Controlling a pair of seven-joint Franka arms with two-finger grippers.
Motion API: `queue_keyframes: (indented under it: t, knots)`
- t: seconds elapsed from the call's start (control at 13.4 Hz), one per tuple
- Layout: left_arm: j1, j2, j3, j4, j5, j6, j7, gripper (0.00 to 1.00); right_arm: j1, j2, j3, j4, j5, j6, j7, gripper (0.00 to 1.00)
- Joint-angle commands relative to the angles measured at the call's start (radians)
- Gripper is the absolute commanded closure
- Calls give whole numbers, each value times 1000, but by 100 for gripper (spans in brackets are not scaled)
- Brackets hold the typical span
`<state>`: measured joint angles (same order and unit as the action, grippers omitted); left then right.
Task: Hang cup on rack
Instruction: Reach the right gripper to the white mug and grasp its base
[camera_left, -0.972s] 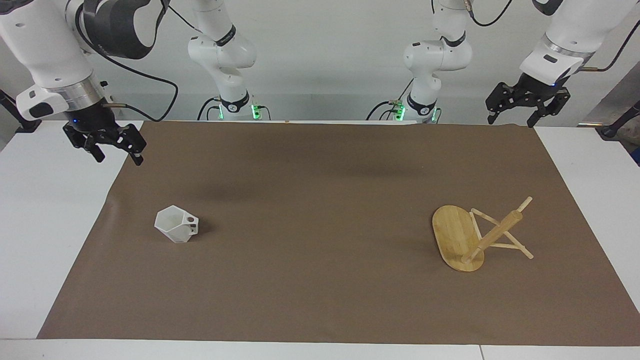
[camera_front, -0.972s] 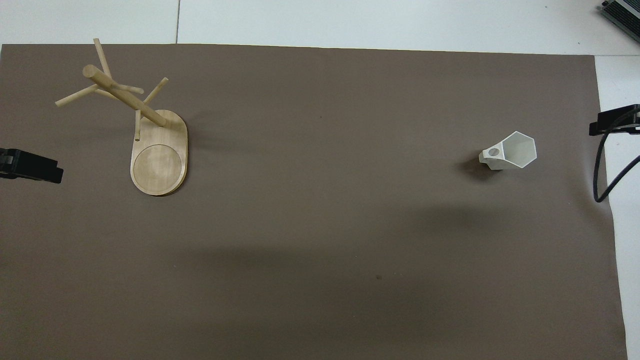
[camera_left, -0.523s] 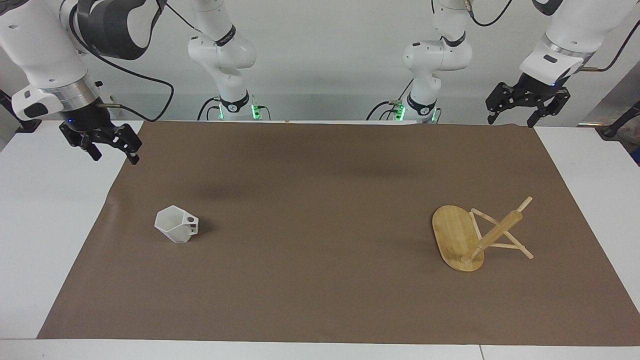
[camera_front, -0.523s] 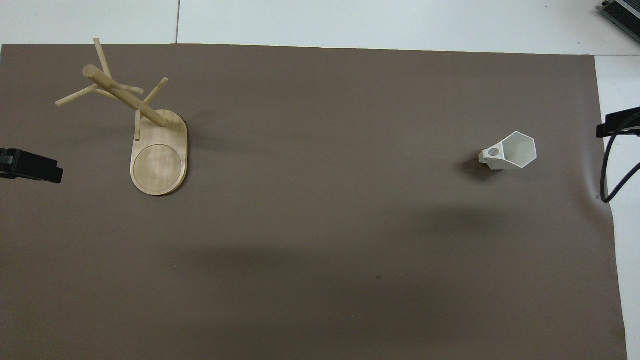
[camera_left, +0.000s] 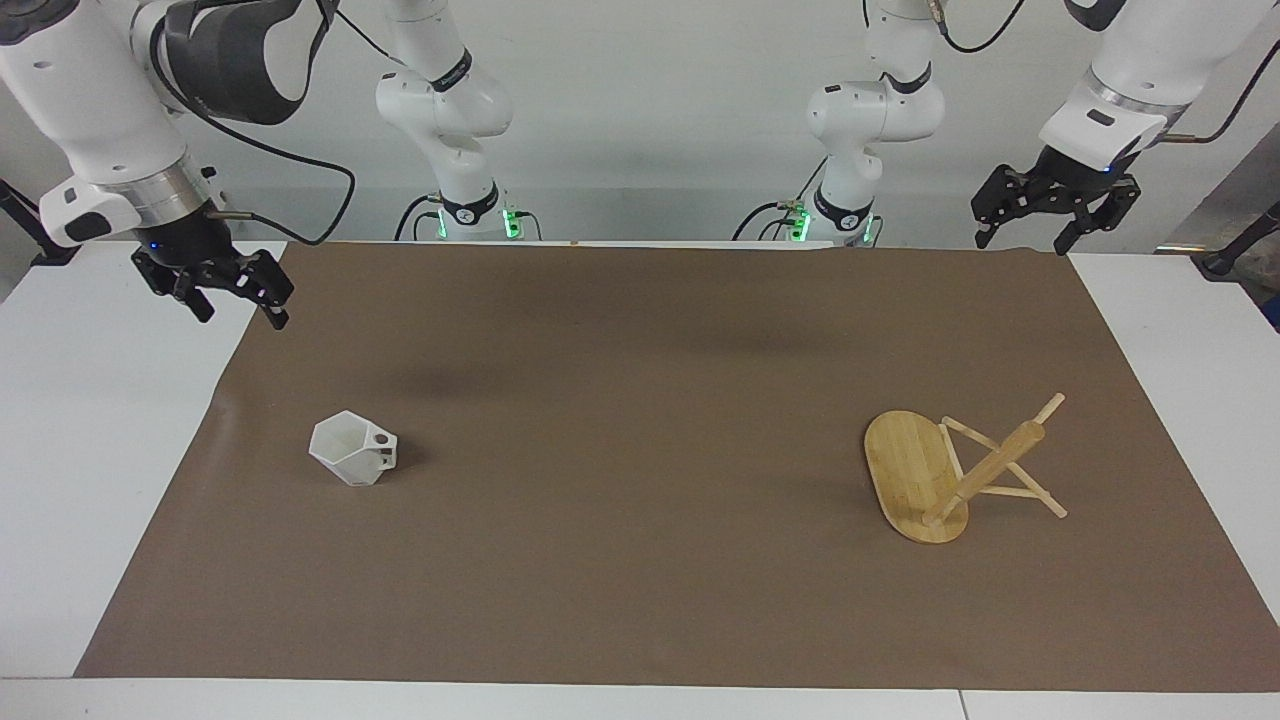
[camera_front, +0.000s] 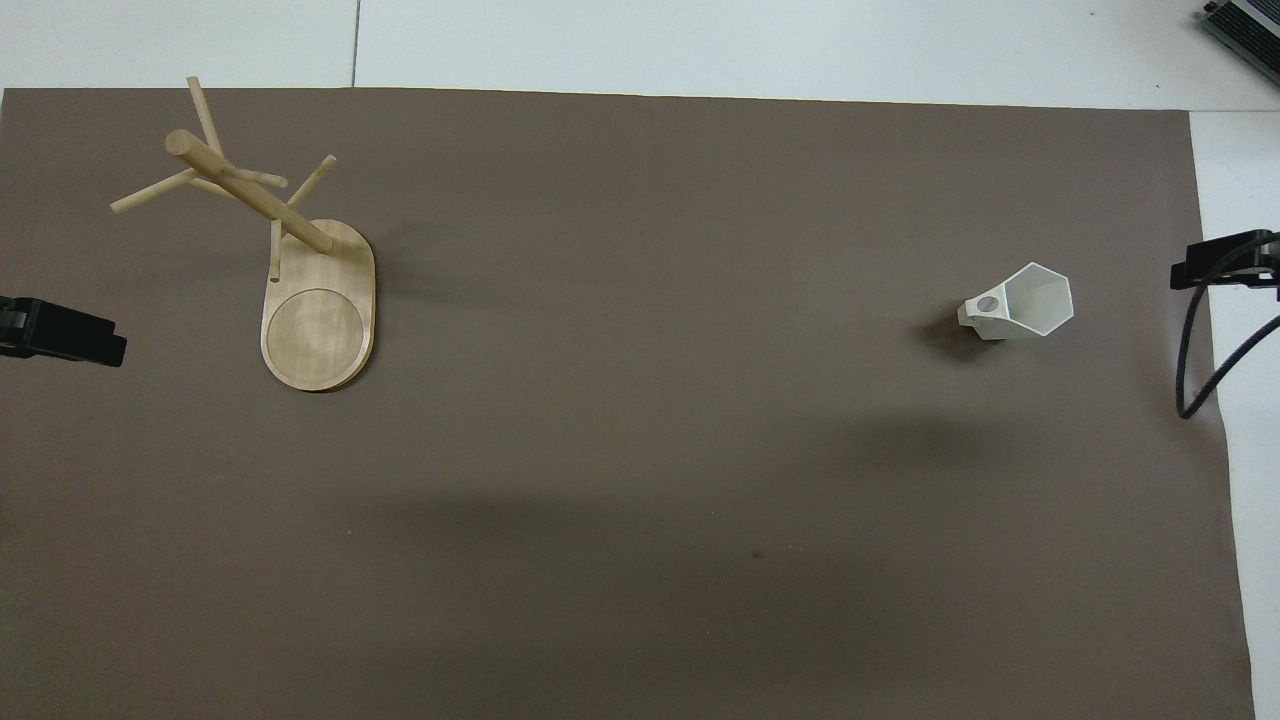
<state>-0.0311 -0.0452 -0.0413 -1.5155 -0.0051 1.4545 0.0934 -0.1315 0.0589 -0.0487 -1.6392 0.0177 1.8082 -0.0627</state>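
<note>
The white faceted cup (camera_left: 352, 452) (camera_front: 1030, 305) stands on the brown mat toward the right arm's end, its pierced handle pointing to the table's middle. The bamboo rack (camera_left: 905, 470) (camera_front: 318, 330) stands on its oval base toward the left arm's end, with thin pegs sticking out of its post (camera_front: 245, 190). My right gripper (camera_left: 240, 315) (camera_front: 1225, 262) hangs open and empty over the mat's edge, well apart from the cup. High over the mat at its own end, my left gripper (camera_left: 1022, 243) (camera_front: 60, 340) waits, open and empty.
The brown mat (camera_left: 640, 400) covers most of the white table (camera_left: 90, 420). A black cable (camera_front: 1195, 370) loops down from the right arm. The two arms' own bases (camera_left: 470, 215) stand at the robots' edge of the table.
The right gripper drifted a little outward toward its end of the table and came back inward. Cup, rack and left gripper have not moved.
</note>
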Motion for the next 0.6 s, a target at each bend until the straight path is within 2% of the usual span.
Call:
queue_keyframes:
  t: [0.0, 0.15, 0.3, 0.52]
  knots:
    - [13, -22, -6, -26, 4, 3, -3, 0, 13, -56, 7, -209, -1, 194, 6, 0]
    - [13, -21, -6, -26, 4, 3, -3, 0, 29, -13, 7, -254, -1, 287, 0, 0]
    - [13, -21, -6, -26, 4, 3, -3, 0, 32, 50, 7, -254, -1, 367, -5, 0]
    - [13, -22, -6, -26, 4, 3, -3, 0, 36, 119, 7, -252, -1, 503, -110, 0]
